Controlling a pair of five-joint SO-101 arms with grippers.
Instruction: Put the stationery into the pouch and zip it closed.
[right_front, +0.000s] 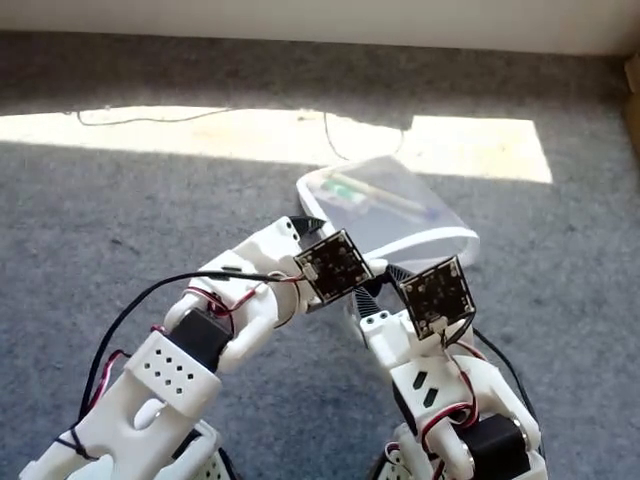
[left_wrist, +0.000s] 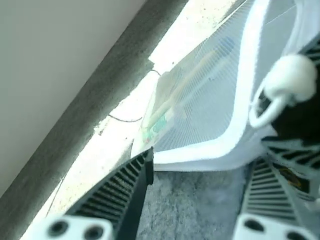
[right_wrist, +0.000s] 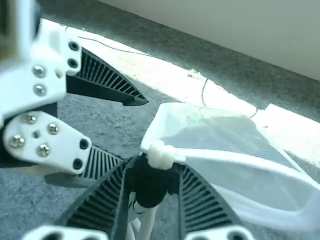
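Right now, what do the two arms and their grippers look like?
The left arm and right arm are white shells around black servo blocks, with red, white and black wires looping along them. Each wrist carries a square black circuit board. The left gripper and right gripper have black, ribbed, tapering fingers on screwed white mounts.

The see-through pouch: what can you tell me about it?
The translucent mesh pouch with white zip edging lies on the grey carpet, beside a sunlit patch. Long thin stationery shows inside. The right tool pinches its white zip pull; the left tool hangs open at its edge.
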